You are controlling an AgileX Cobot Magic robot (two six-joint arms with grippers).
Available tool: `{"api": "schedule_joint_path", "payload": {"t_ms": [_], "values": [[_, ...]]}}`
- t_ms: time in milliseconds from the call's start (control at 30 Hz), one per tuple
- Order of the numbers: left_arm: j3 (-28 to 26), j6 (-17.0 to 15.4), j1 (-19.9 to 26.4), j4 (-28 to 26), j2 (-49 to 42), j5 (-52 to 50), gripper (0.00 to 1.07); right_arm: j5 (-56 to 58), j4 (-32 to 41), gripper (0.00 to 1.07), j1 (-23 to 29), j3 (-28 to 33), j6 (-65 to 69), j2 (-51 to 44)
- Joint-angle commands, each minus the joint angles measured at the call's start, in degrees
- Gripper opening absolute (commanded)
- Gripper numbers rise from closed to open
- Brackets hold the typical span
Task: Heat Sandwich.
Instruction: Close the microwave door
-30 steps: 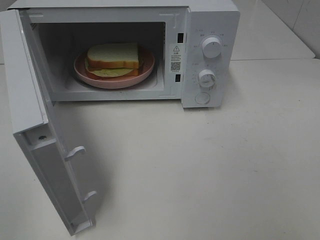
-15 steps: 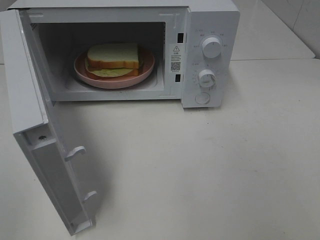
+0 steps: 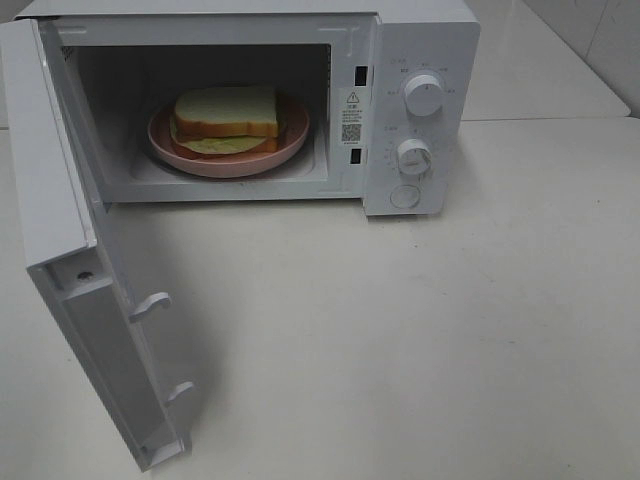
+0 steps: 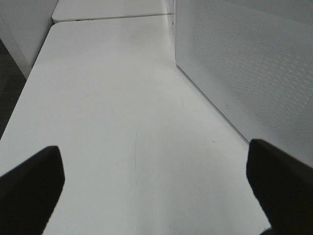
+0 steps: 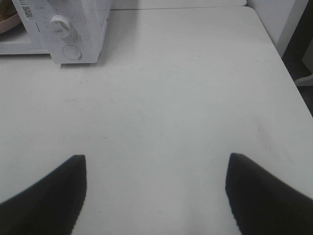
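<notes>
The sandwich (image 3: 226, 118), white bread with an orange crust and a pale green leaf, lies on a round pink plate (image 3: 292, 139) inside the white microwave (image 3: 420, 40). The microwave door (image 3: 90, 290) hangs wide open toward the front left. Neither arm shows in the exterior high view. In the left wrist view my left gripper (image 4: 154, 183) is open over bare table, with the door's perforated outer face (image 4: 244, 63) beside it. In the right wrist view my right gripper (image 5: 156, 191) is open and empty, well back from the microwave's control panel (image 5: 68, 29).
Two knobs (image 3: 424, 93) and a round button (image 3: 405, 196) sit on the microwave's right panel. The white table (image 3: 450, 330) spreads in front. Its right edge (image 5: 288, 73) shows in the right wrist view, its left edge (image 4: 29, 83) in the left wrist view.
</notes>
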Motion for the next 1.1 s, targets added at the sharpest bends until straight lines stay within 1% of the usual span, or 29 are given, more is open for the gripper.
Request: {"api": "schedule_joint_path", "payload": {"t_ms": [33, 1100], "values": [[0.29, -0.17, 0.0, 0.0, -1.38, -0.46, 0.96, -0.46, 0.17, 0.76, -0.46, 0.11, -0.46, -1.49], [0.29, -0.17, 0.0, 0.0, -1.38, -0.46, 0.96, -0.46, 0.11, 0.76, -0.46, 0.11, -0.29, -1.49]]}}
